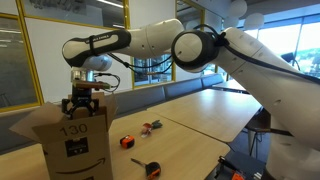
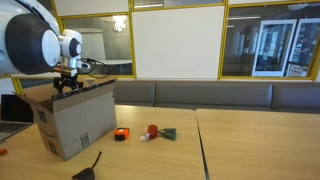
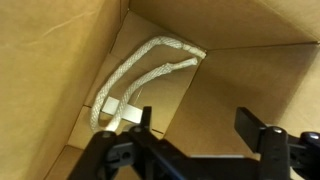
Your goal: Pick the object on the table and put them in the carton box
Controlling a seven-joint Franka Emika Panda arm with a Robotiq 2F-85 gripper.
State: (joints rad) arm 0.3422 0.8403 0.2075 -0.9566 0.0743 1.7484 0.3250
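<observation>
My gripper [image 1: 82, 98] hangs over the open top of the brown carton box [image 1: 70, 140], which also shows in an exterior view [image 2: 72, 122]. In the wrist view the gripper [image 3: 195, 125] is open and empty, looking down into the box. A coiled white rope [image 3: 140, 70] lies on the box floor. On the table stay an orange and black object [image 1: 127, 142], a red and green object [image 1: 150, 127] and a black tool [image 1: 151, 167]. They also show in an exterior view: orange one [image 2: 121, 133], red and green one [image 2: 156, 131], black tool [image 2: 88, 168].
The box has open flaps [image 2: 30, 92]. Two wooden tables [image 2: 250, 140] stand side by side with a seam between them. A grey bench [image 2: 220, 95] runs along the glass wall behind. A laptop [image 2: 12, 110] sits beside the box.
</observation>
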